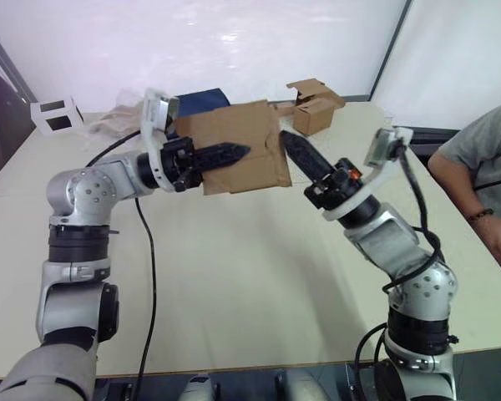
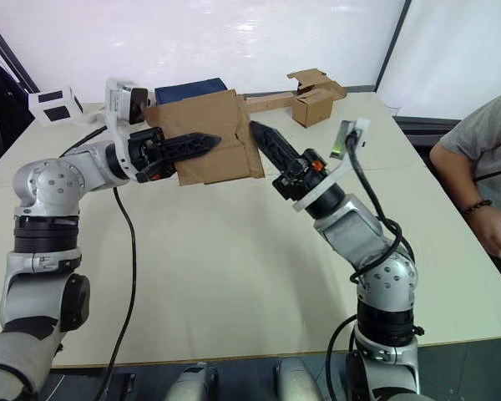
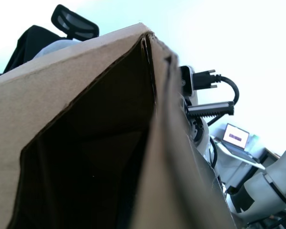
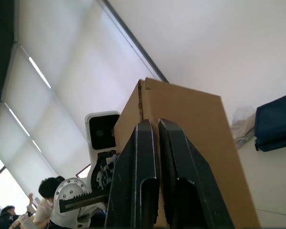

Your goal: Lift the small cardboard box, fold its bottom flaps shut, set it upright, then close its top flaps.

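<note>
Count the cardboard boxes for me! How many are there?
3. The small cardboard box is held up between both arms; two more boxes sit on the table's far side. More may be hidden behind.

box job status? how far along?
Done: the small cardboard box is lifted off the table. In hand: left gripper holds it, right gripper, fingers together, presses its side. Left: finish the bottom flaps, set upright, close the top flaps.
</note>
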